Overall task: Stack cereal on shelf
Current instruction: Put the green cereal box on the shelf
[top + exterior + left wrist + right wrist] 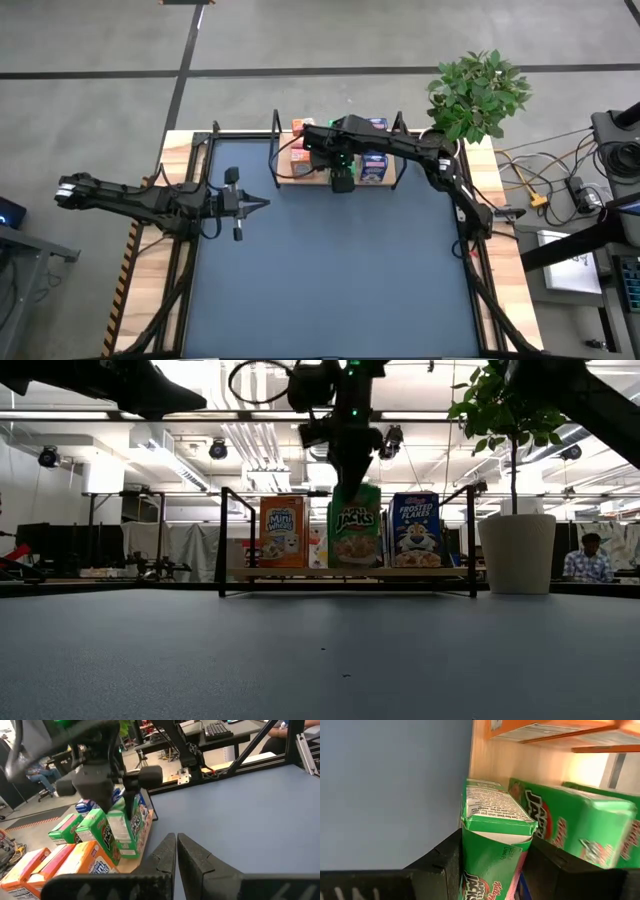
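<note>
Gripping a green cereal box (355,525) from above, right gripper (350,460) over the front edge of the shelf (350,573), jaws clenched on the box's two sides, dark fingers (437,862) pressed against the green card in the right wrist view. Held upright between the jaws, box bottom at or just above the light-wood board; contact with the board cannot be told. Beside the jaws on the orange side, an orange cereal box (282,531) standing on the shelf; on the other side, a blue cereal box (416,530), also upright. Just behind the held box, further green boxes (580,822) standing close by, near the fingers, with orange boxes (540,727) beyond them. Seen from overhead, right gripper (343,172) reaching across the shelf (290,180) at the far edge of the table (330,270), beside a potted plant (478,95). Well apart from the shelf, left gripper (262,203) hovering over the bare table, jaws closed together on nothing, fingertips (170,850) touching in the left wrist view, pointed rightward across the table in front of the shelf.
</note>
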Robot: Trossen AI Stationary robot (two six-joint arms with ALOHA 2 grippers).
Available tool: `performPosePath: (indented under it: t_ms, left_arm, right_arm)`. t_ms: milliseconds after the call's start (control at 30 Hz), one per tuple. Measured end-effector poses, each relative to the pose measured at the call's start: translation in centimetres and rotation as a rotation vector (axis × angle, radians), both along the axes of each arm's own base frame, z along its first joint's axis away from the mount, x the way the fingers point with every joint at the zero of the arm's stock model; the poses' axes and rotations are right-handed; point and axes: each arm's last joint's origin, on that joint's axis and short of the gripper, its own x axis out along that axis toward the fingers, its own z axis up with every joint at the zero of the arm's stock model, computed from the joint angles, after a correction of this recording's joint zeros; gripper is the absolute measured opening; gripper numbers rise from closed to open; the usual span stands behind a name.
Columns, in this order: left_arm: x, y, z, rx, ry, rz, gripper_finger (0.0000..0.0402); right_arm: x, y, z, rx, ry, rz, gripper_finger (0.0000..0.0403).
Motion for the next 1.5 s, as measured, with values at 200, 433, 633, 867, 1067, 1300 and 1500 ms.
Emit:
performPosePath:
  t_ms: [200, 433, 633, 867, 1067, 1300, 1500]
  left_arm:
    - [0.0, 0.0, 0.0, 0.0, 0.0, 0.0, 0.0]
    - [0.0, 0.0, 0.0, 0.0, 0.0, 0.0, 0.0]
    - [0.0, 0.0, 0.0, 0.0, 0.0, 0.0, 0.0]
    - [0.0, 0.0, 0.0, 0.0, 0.0, 0.0, 0.0]
    - [0.0, 0.0, 0.0, 0.0, 0.0, 0.0, 0.0]
    - [0.0, 0.0, 0.0, 0.0, 0.0, 0.0, 0.0]
    - [0.0, 0.0, 0.0, 0.0, 0.0, 0.0, 0.0]
  right_arm:
    - [0.5, -0.3, -0.8, -0.002, -0.005, -0.003, 0.0157]
    - [0.7, -0.7, -0.7, -0.01, -0.031, -0.012, 0.0157]
    - [0.7, -0.7, -0.7, -0.016, -0.029, 0.006, 0.0157]
    - [0.8, -0.9, -0.6, -0.074, -0.028, -0.017, 0.0169]
    - [0.7, -1.0, -0.6, -0.073, -0.031, -0.036, 0.0205]
    - [0.6, -1.0, -0.5, -0.071, -0.025, -0.036, 0.0232]
    - [0.1, -0.5, 0.4, -0.068, -0.028, -0.037, 0.0231]
